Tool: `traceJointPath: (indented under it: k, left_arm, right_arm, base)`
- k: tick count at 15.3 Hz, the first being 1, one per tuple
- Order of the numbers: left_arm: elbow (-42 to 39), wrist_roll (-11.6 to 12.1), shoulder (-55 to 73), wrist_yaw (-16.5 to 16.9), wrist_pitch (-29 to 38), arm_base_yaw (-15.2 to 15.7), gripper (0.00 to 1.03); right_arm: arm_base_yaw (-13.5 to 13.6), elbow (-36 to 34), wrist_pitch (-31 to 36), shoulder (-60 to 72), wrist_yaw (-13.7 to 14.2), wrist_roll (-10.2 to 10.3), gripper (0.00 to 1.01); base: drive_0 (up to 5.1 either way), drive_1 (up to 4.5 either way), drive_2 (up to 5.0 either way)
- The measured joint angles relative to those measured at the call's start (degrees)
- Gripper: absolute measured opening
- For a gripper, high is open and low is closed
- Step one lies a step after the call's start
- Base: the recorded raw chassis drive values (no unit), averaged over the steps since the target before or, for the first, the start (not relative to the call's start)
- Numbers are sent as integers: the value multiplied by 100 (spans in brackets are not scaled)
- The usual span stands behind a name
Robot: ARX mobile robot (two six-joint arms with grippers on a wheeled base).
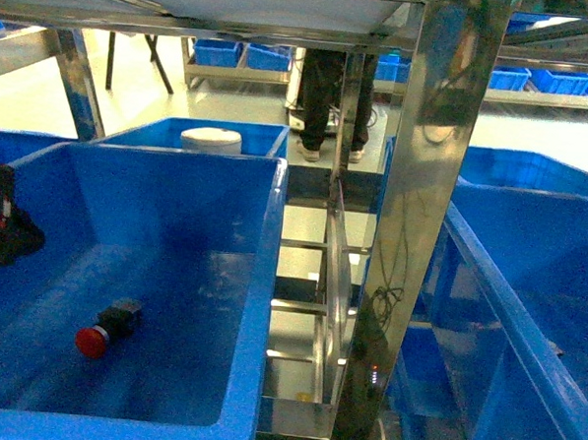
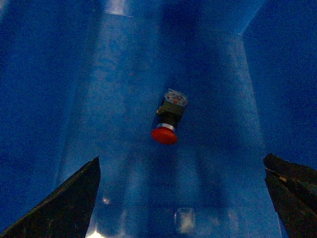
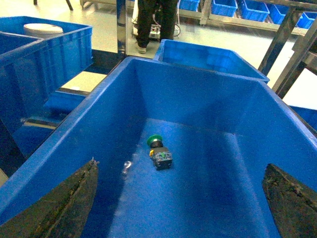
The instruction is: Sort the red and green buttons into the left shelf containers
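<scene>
Red button (image 1: 106, 328) lies on its side on the floor of my near-left blue bin (image 1: 260, 307), cap toward the near-left. From the head camera, my left claw (image 1: 0, 226) is only a dark shape cut off at the left edge above that bin; I cannot judge its fingers there. My right claw is out of this view. A white round lid (image 1: 210, 139) shows in the far bin, half hidden by its rim.

Through my left wrist camera, the same red button (image 2: 168, 123) rests apart from my left claw (image 2: 183, 198), whose fingers (image 2: 64, 203) stand wide apart, empty. Its base markings are too blurred to read.

Through my right wrist camera, a green button (image 3: 159, 151) lies in another blue bin (image 3: 79, 119); my right claw (image 3: 181, 203) spreads apart above it, finger bases cut off.
</scene>
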Motion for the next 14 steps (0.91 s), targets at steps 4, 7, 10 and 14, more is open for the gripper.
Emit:
traceJointPath:
  k: [4, 7, 10, 14]
  left_arm:
    - [-984, -597, -1692, 192, -461, 118, 98]
    - [-1495, -1073, -3386, 229, -717, 122, 98]
    - [-1753, -1182, -4979, -275, -1279, -68, 98]
    - [-1827, -756, -5958, -866, -920, -203, 98]
  right_arm:
    - [0, 0, 0, 0, 0, 0, 98]
    - [0, 0, 2, 0, 0, 0, 98]
    - [0, 0, 0, 0, 0, 0, 98]
    - [0, 0, 4, -2, 0, -2, 98]
  base:
    - [0, 0, 0]
    - [0, 0, 0]
    - [0, 0, 0]
    - [0, 0, 0]
